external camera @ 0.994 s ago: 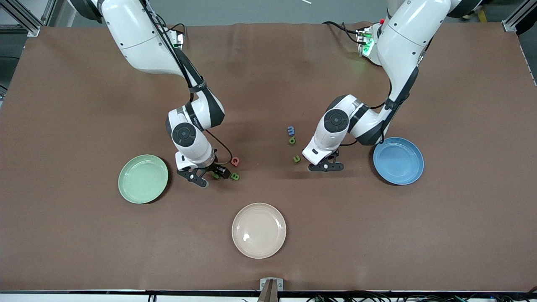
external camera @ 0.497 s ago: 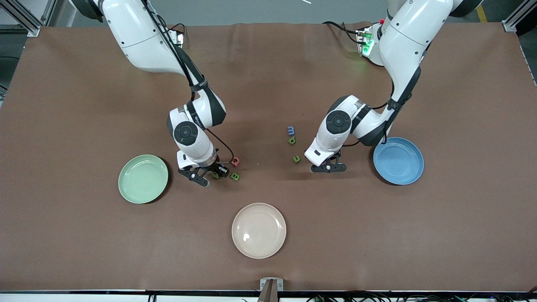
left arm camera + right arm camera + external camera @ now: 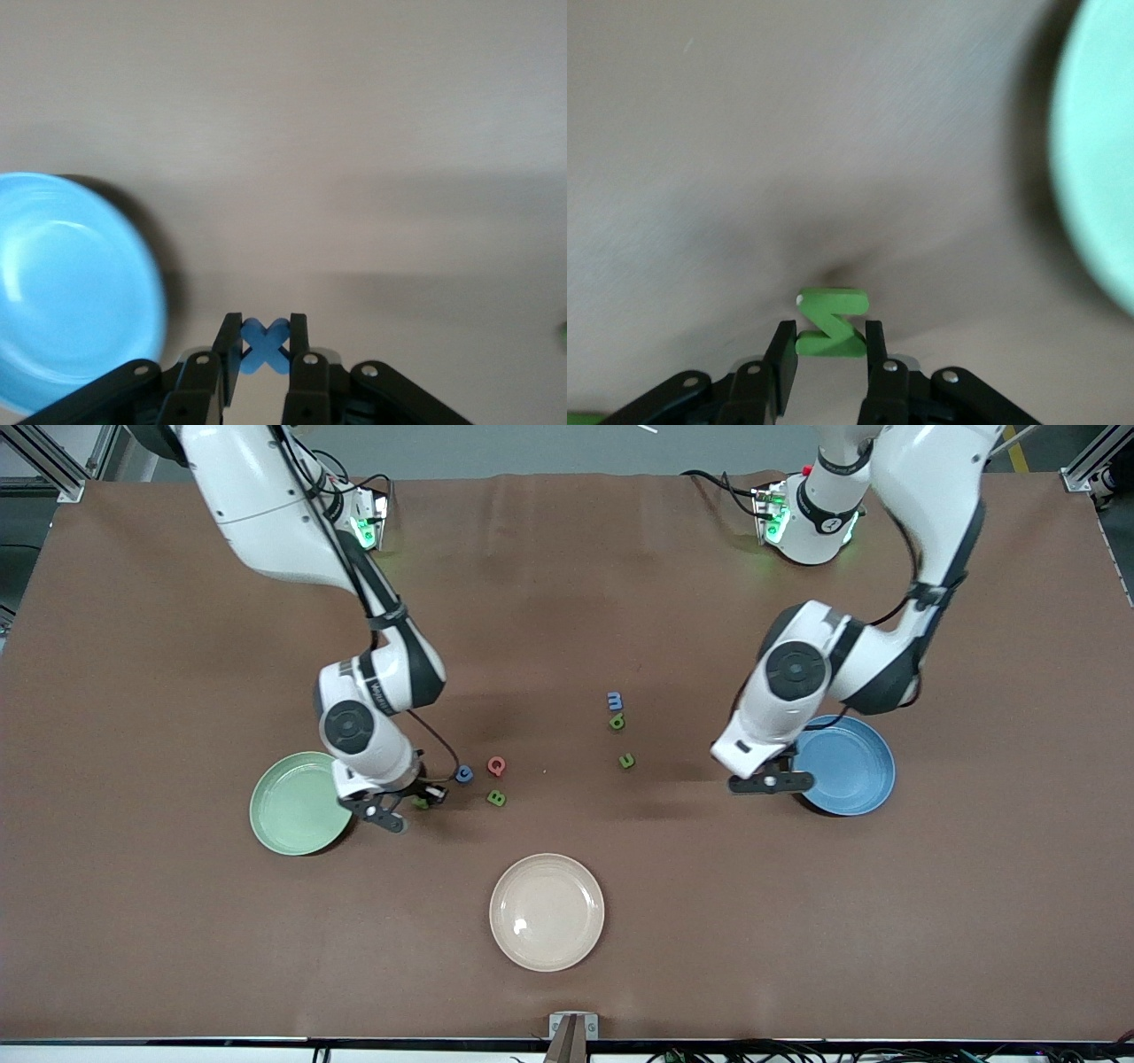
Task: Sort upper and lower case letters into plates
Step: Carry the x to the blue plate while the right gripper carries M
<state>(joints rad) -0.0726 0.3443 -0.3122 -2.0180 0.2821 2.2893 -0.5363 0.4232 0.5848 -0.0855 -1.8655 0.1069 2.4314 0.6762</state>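
Item: brown table (image 3: 797, 939), two arms, foam letters, three plates.

Left gripper (image 3: 262, 354): jaws clamped on a small blue foam letter X (image 3: 263, 343); in the front view it (image 3: 769, 782) hangs just beside the rim of the sky-blue round plate (image 3: 846, 766), which sits toward the left arm's end of the table. The plate lies directly alongside the held letter, so the coming drop looks like a short sideways carry.

Right gripper (image 3: 831, 359): jaws clamped on a small green foam letter Z (image 3: 830, 328); in the front view it (image 3: 390, 813) is beside the rim of the pale mint-green round plate (image 3: 297, 806), toward the right arm's end. Each arm is the nearer one to its own plate.

Loose on the table's middle: blue letter (image 3: 464, 774), red letter (image 3: 496, 765), green B (image 3: 496, 798), blue m (image 3: 615, 701), two green letters (image 3: 617, 722) (image 3: 626, 761).

Cream-beige round plate (image 3: 547, 911): near the front edge, empty.
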